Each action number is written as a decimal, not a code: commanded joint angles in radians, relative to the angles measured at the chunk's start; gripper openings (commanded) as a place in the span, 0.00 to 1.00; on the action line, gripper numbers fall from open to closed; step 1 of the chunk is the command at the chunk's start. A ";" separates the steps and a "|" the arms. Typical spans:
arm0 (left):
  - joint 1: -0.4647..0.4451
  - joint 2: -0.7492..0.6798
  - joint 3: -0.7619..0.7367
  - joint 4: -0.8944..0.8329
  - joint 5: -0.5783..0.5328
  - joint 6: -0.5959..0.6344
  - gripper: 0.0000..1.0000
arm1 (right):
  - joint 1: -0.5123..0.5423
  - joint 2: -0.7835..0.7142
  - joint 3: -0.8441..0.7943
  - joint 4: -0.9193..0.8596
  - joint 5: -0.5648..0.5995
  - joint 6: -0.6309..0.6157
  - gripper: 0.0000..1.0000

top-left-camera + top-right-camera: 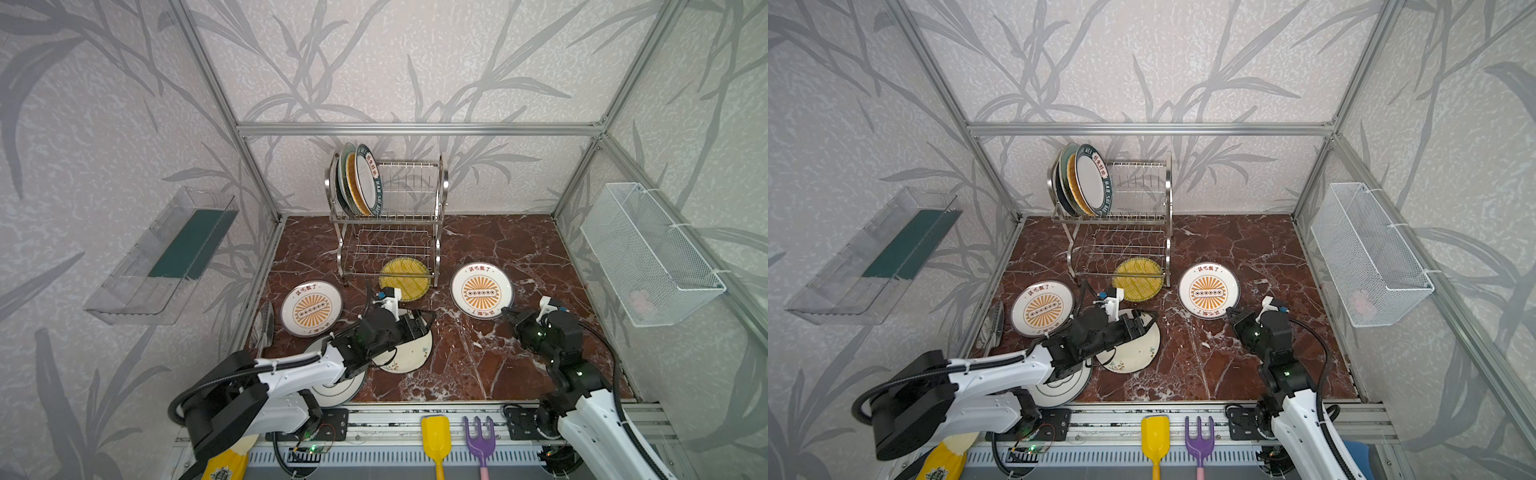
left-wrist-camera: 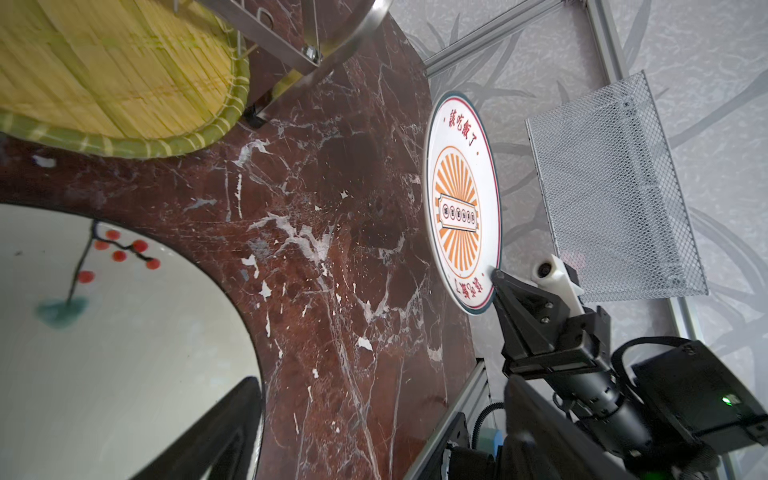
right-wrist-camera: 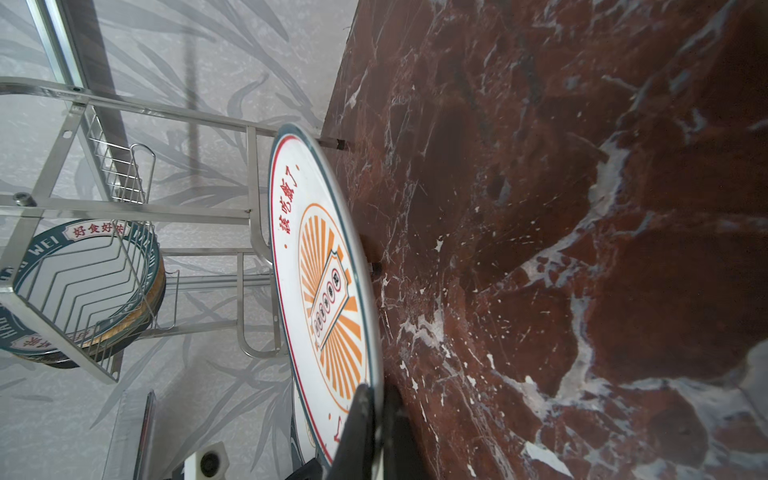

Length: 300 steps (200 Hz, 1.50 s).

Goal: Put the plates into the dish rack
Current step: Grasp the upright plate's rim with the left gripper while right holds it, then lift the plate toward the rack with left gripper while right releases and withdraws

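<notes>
Right gripper [image 1: 506,310] is clamped on near rim of sunburst plate [image 1: 482,291]. Left gripper [image 1: 424,322] is spread wide above floral plate [image 1: 409,355], which is largely hidden under it. Beyond both, dish rack [image 1: 440,187] is seen; upper-tier plates [image 1: 365,178] overlap, count unclear.

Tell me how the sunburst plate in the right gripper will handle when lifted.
Likely rigid: the sunburst plate looks like glazed ceramic. Probably slippery and apt to pivot, since the right gripper pinches only its rim.
</notes>
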 commanded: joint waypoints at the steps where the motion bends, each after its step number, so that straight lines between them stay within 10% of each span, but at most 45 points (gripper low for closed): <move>1: -0.060 0.095 0.069 0.240 -0.148 -0.066 0.87 | 0.065 -0.012 0.042 0.021 0.116 0.069 0.00; 78: -0.167 0.324 0.171 0.409 -0.360 -0.161 0.63 | 0.200 0.011 0.065 0.043 0.207 0.115 0.00; 214: -0.157 0.437 0.271 0.357 -0.425 -0.246 0.57 | 0.232 -0.001 0.069 0.044 0.179 0.130 0.00; 300: -0.153 0.476 0.290 0.395 -0.449 -0.312 0.13 | 0.236 -0.027 0.037 0.049 0.163 0.146 0.00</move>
